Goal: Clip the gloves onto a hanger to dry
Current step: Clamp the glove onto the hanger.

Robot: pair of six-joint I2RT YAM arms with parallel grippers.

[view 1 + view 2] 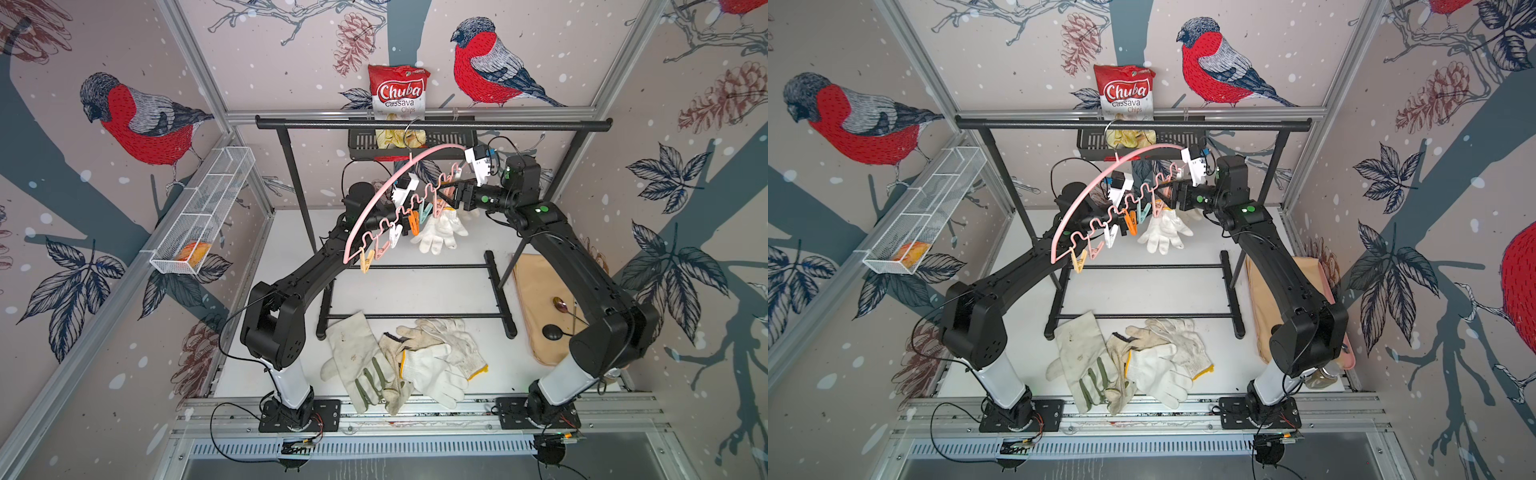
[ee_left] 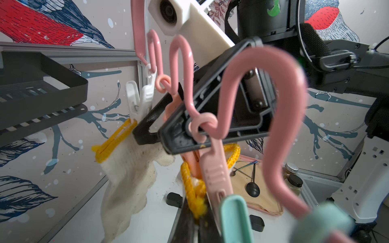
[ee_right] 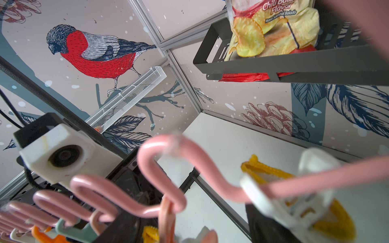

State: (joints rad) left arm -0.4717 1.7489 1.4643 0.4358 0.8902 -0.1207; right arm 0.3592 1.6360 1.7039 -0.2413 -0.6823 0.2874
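Left fingers point(image 2: 185, 227) pinched the yellow cuff point(image 2: 194, 193) of a hanging glove point(image 1: 440, 232); right fingers point(image 2: 147, 128) stood spread about its pink clothespin point(image 2: 190, 163) on the hanger point(image 2: 292, 101). Only the top views showed the other gloves point(image 1: 399, 365) heaped on the table point(image 1: 415, 291).

Black garment rack point(image 1: 432, 124) stands on white surface point(image 1: 415, 291) | back wall: Chuba cassava chips bag point(image 1: 398, 93) upright in black slotted shelf point(image 1: 361, 146) | side wall: white wire basket point(image 1: 216, 195), orange-yellow item point(image 1: 192, 252) in its near end | tan cloth point(image 1: 534, 286) beside rack, spoons point(image 1: 552, 331) on it, two small jars point(image 2: 293, 185) near | bullfinch wallpaper point(image 1: 141, 120)
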